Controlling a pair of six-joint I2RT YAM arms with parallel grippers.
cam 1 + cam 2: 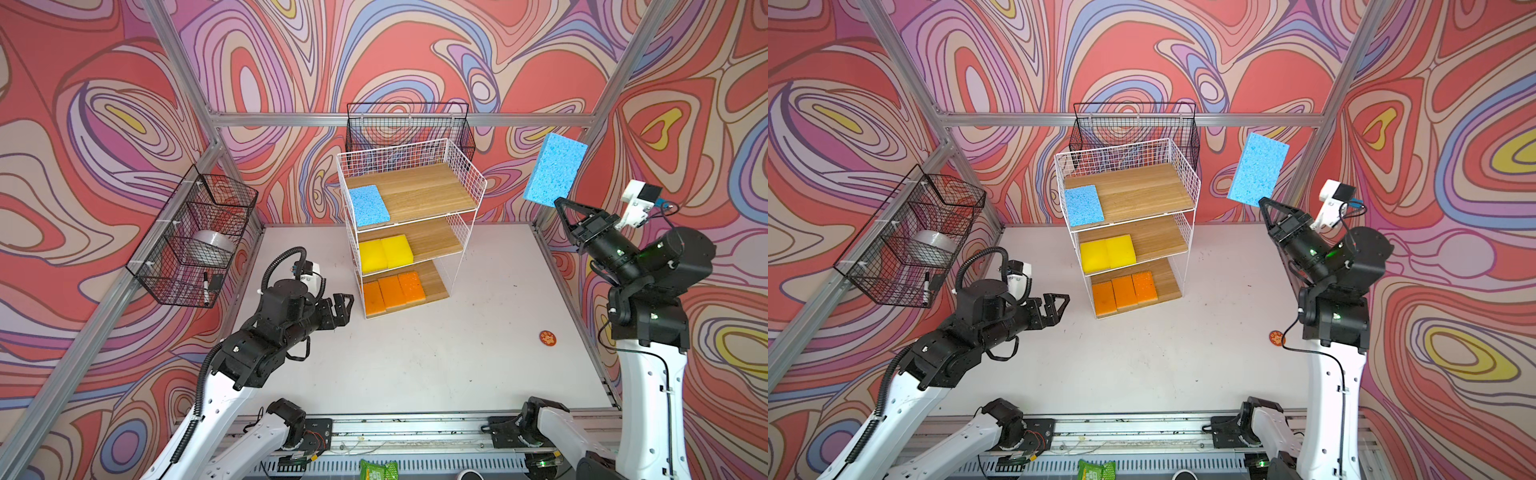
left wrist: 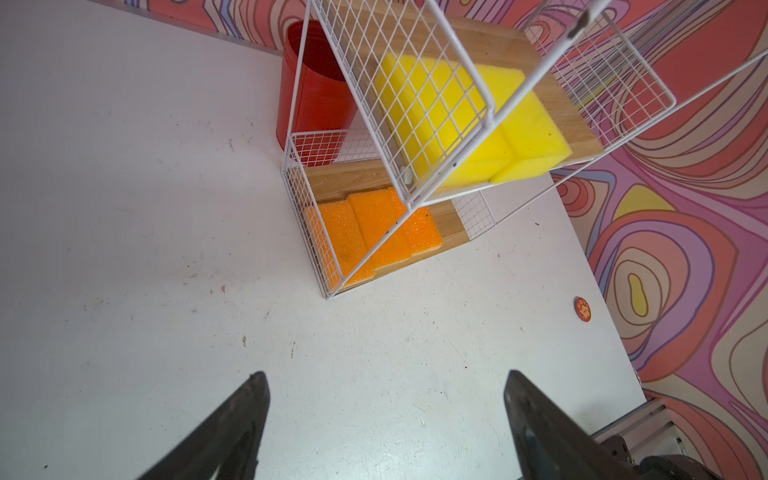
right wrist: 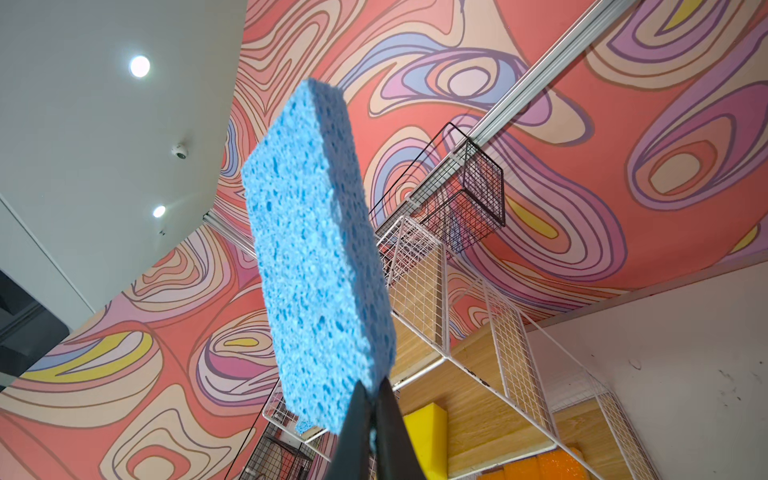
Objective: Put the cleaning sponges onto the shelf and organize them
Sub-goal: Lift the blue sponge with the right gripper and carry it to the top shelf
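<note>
White wire-grid shelf stands at the back of the tabletop in both top views. One blue sponge lies at the left of its top tier, two yellow sponges sit side by side on the middle tier, and three orange sponges lie in a row on the bottom tier. Right of the shelf, high in the air, the right gripper is pinched tight on the lower edge of a second blue sponge. The left gripper hangs spread wide and empty just beside the bottom tier. A black wall basket holds a silvery tape roll and a marker. A round orange badge lies on the tabletop, its print too small to read.

Left wrist view: a red tub stands behind the shelf; what it holds cannot be told.

Right wrist view: the held sponge stands on edge between closed jaws, the shelf beyond it.
</note>
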